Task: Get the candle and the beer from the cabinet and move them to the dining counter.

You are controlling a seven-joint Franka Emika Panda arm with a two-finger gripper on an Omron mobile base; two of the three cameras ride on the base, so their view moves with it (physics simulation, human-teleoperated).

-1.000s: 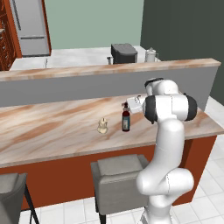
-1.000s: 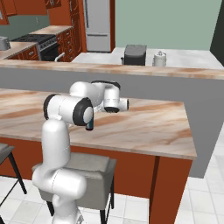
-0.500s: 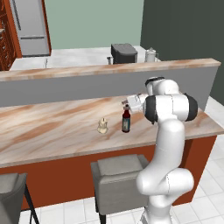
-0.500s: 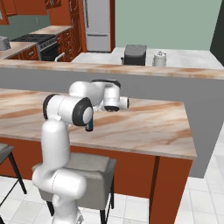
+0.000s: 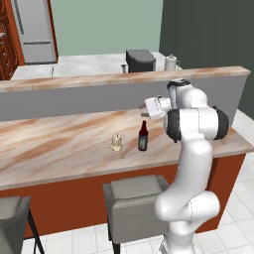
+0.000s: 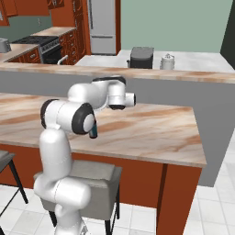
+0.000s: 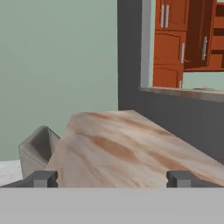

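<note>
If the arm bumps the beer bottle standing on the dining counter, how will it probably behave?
The beer stands upright, tall and slim on a narrow base, so a sideways bump would probably tip it. Once down, its round body would likely roll on the smooth dining counter. It looks like glass, so probably stiff, slippery and breakable. The candle stands close beside it and could be hit.

Arm (image 5: 191, 173) is showing smooth glossy white shells, rounded and bulbous at each segment, with dark charcoal bands ringing the joints; the widest dark collar is sitting at the large round joint housing. Gripper (image 7: 113, 178) is presenting two small dark grey, blocky finger tips (image 7: 42, 178), while the white hand body is carrying a short squared-off end.
</note>
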